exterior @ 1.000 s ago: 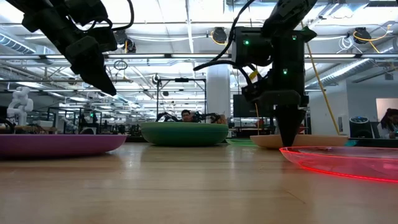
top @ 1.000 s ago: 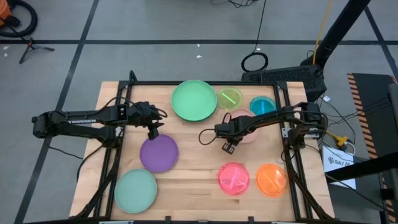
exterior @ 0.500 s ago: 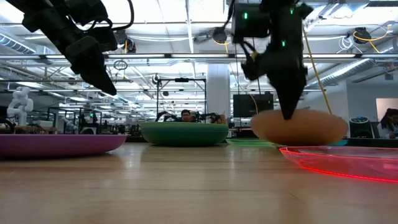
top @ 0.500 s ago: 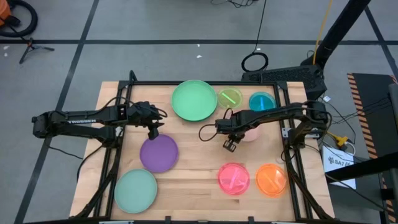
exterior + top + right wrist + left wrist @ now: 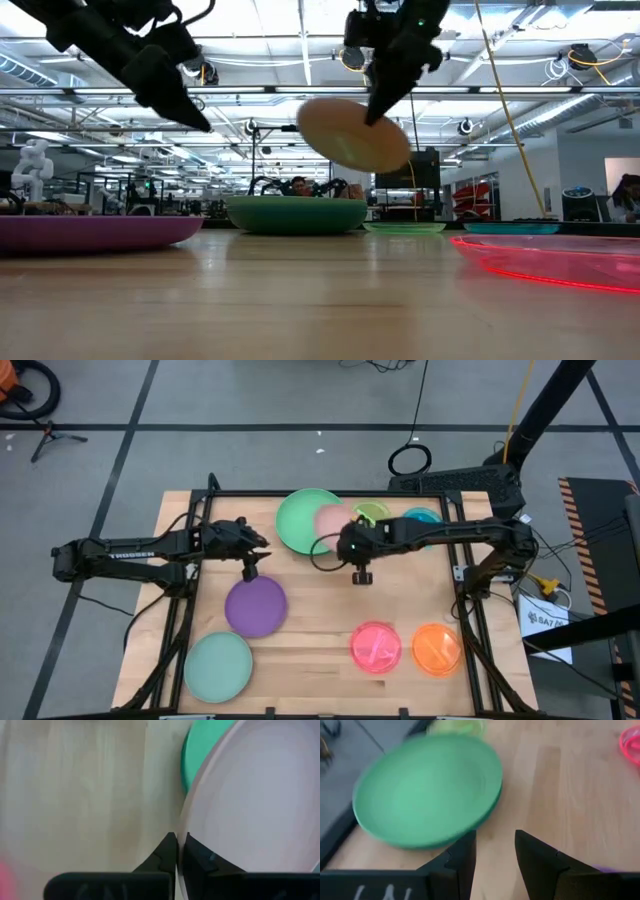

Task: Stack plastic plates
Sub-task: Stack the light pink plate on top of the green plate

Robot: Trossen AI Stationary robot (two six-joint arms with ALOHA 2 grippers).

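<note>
The right gripper (image 5: 356,556) is clamped on the rim of the pink plate (image 5: 333,520), jaws pinched nearly together, and holds it tilted in the air over the right edge of the green plate (image 5: 305,520) at the table's far middle. In the low view the pink plate (image 5: 352,134) hangs clear above the green plate (image 5: 296,214).

The left gripper (image 5: 250,568) hovers above the wood between the green plate and the purple plate (image 5: 256,606), jaws partly apart with nothing between them.

The lime plate (image 5: 374,513) and blue plate (image 5: 424,517) sit far right, partly hidden by the right arm. The mint plate (image 5: 218,668) lies near left; the hot pink plate (image 5: 376,646) and orange plate (image 5: 436,648) near right.
</note>
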